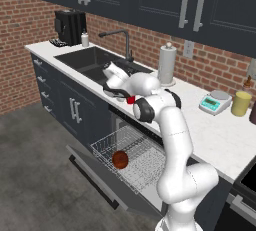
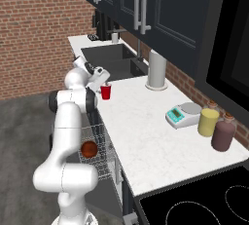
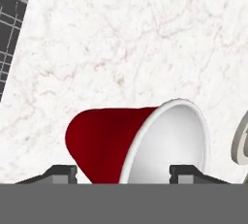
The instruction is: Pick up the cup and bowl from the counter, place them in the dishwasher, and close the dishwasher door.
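The red cup (image 2: pixel 105 92) stands upright on the white counter (image 2: pixel 146 126), close to its front edge by the sink. My gripper (image 2: pixel 101 84) hangs just over and beside the cup, open. In the hand view the cup (image 3: pixel 121 140) lies between the two finger tips (image 3: pixel 60 172), white inside toward the right, and I see no contact. The cup (image 1: pixel 131 100) peeks out red under the hand. The dark reddish-brown bowl (image 1: pixel 120 159) rests in the white wire rack (image 1: pixel 142 162) of the dishwasher. The dishwasher door (image 1: pixel 95 182) is folded down, fully open.
A sink (image 1: pixel 92 60) with a faucet (image 1: pixel 122 37) lies left of the cup. A paper towel roll (image 1: pixel 167 65), a teal-and-white scale (image 1: pixel 215 102), a yellow jar (image 1: pixel 241 103) and a maroon jar (image 2: pixel 224 134) stand further along. A coffee machine (image 1: pixel 70 26) sits at the far end.
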